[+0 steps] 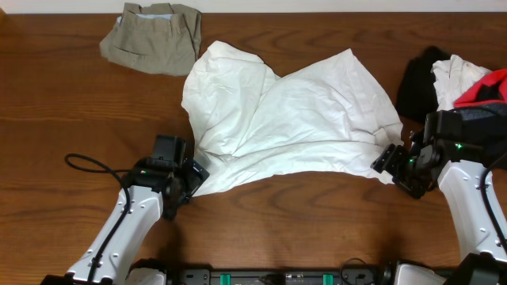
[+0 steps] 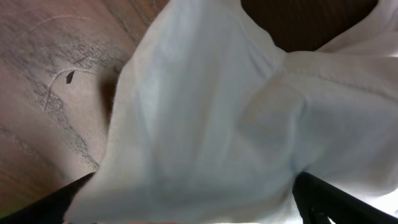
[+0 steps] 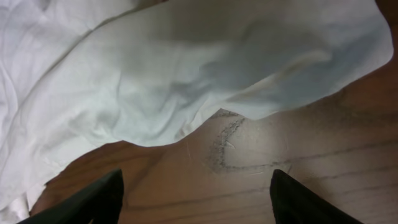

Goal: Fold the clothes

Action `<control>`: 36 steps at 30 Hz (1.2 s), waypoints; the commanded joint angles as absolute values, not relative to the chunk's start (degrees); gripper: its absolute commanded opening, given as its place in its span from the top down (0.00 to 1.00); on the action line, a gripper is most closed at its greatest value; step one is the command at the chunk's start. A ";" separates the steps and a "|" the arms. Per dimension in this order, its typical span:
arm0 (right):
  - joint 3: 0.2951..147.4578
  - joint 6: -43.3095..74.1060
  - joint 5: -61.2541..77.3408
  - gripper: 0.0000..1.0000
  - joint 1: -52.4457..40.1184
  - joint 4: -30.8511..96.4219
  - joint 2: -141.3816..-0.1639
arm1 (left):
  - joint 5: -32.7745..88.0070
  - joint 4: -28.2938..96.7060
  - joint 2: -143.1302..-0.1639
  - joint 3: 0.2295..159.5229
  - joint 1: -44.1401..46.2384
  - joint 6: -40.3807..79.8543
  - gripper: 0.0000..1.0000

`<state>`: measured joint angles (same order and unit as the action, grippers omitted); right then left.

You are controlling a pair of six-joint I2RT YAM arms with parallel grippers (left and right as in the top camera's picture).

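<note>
White fabric: one large top point(image 1: 285, 119), spread crumpled on the middle of the wooden surface point(image 1: 63, 103). Long axis left to right across the overhead view, with the far edge humped toward the back and the near edge bowing away from the arms.

Left hand point(image 1: 190, 180) at the near left corner, fingers point(image 2: 336, 199) wide apart, cloth lying between them, not clamped. Right hand point(image 1: 396, 162) at the near right corner, fingers point(image 3: 93, 199) apart over bare wood, hem just ahead of the tips.

One khaki piece point(image 1: 154, 36) at the far left edge, near the top but apart from it. At the right edge, one heap of three: black piece point(image 1: 413, 83), white piece point(image 1: 455, 79), red piece point(image 1: 491, 85), just beside the top.

Bare wood left of the top and along the near side.
</note>
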<state>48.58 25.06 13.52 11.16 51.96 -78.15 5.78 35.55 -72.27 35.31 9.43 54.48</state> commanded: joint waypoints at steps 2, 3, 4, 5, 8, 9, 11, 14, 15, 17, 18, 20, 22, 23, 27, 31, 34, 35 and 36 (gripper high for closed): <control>48.31 25.65 13.52 0.31 10.46 52.49 -77.93 | 5.54 35.94 -72.64 34.79 9.30 53.69 0.19; 48.31 25.65 13.47 0.32 10.52 52.51 -77.93 | 5.54 36.29 -72.60 34.79 9.30 53.69 0.26; 48.31 25.65 13.45 0.33 10.57 52.53 -77.93 | 5.54 36.75 -72.58 34.79 9.30 53.69 0.32; 48.31 25.67 13.45 0.33 10.61 52.49 -77.93 | 5.54 37.30 -72.53 34.79 9.30 53.67 0.37; 48.34 25.67 12.27 0.34 11.22 52.49 -77.89 | 5.52 38.54 -72.53 34.79 9.30 53.65 0.51; 48.36 25.69 11.22 0.34 11.51 52.51 -77.89 | 5.52 38.74 -72.53 34.79 9.30 53.63 0.57; 48.36 25.80 8.97 0.34 12.27 52.49 -77.89 | 5.52 38.92 -72.53 34.79 9.30 53.63 0.67; 48.36 27.31 7.42 0.33 13.74 52.51 -77.89 | 5.54 38.94 -72.53 34.79 9.30 53.65 0.75; 48.36 27.66 6.94 0.33 14.15 52.53 -77.89 | 5.54 38.94 -72.53 34.79 9.30 53.65 0.76; 48.34 29.28 5.45 0.32 15.22 52.75 -77.89 | 5.54 38.96 -72.53 34.79 9.30 53.63 0.76; 48.34 30.06 4.80 0.32 15.90 52.84 -77.89 | 5.54 39.07 -72.53 34.79 9.30 53.63 0.77; 48.34 30.68 4.54 0.32 17.41 52.90 -77.89 | 5.52 39.44 -72.53 34.79 9.30 53.63 0.79; 48.34 31.14 4.49 0.31 18.22 52.73 -77.89 | 5.52 39.64 -72.53 34.79 9.30 53.63 0.80; 48.31 31.29 4.51 0.31 18.44 52.53 -77.89 | 5.54 39.64 -72.53 34.79 9.30 53.63 0.81; 48.27 32.64 4.47 0.30 18.48 51.99 -77.91 | 5.54 39.62 -72.53 34.79 9.30 53.65 0.81; 47.77 37.39 3.86 0.30 18.48 51.42 -77.93 | 5.56 39.64 -72.53 34.79 9.30 53.65 0.81; 47.31 41.89 3.14 0.32 18.46 51.37 -77.95 | 5.58 39.86 -72.53 34.79 9.30 53.65 0.81; 47.05 43.22 2.98 0.32 18.46 51.22 -77.95 | 5.56 40.03 -72.53 34.79 9.30 53.65 0.81; 46.83 44.18 2.98 0.33 18.48 51.09 -77.95 | 5.56 40.14 -72.53 34.79 9.30 53.65 0.81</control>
